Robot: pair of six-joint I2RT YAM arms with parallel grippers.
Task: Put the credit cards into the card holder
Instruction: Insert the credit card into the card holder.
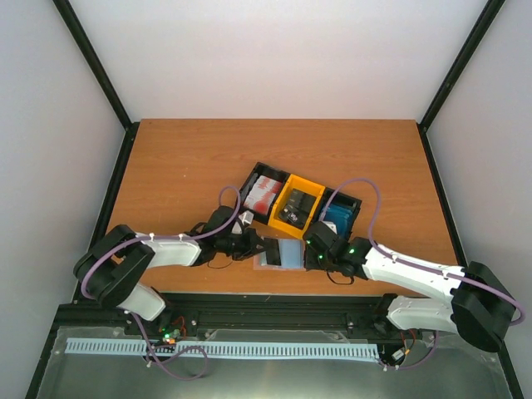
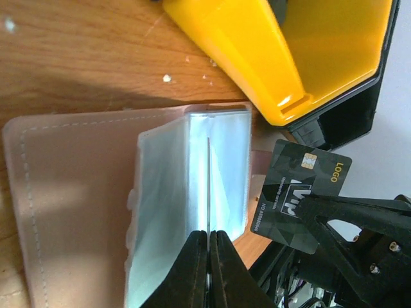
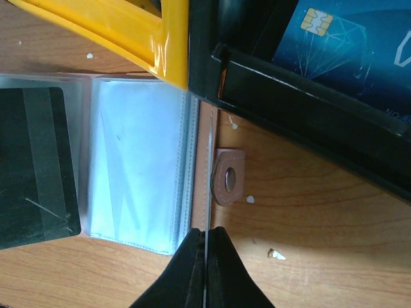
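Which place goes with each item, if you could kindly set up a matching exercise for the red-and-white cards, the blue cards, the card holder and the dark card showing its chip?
Things:
1. red-and-white cards
2. blue cards
3. card holder
4. dark card showing its chip

Places:
A. pinched in the right gripper
B. in the left black bin
C. lying open on the table
D. in the right black bin

Pairs: 1-B, 2-D, 3-C, 4-A
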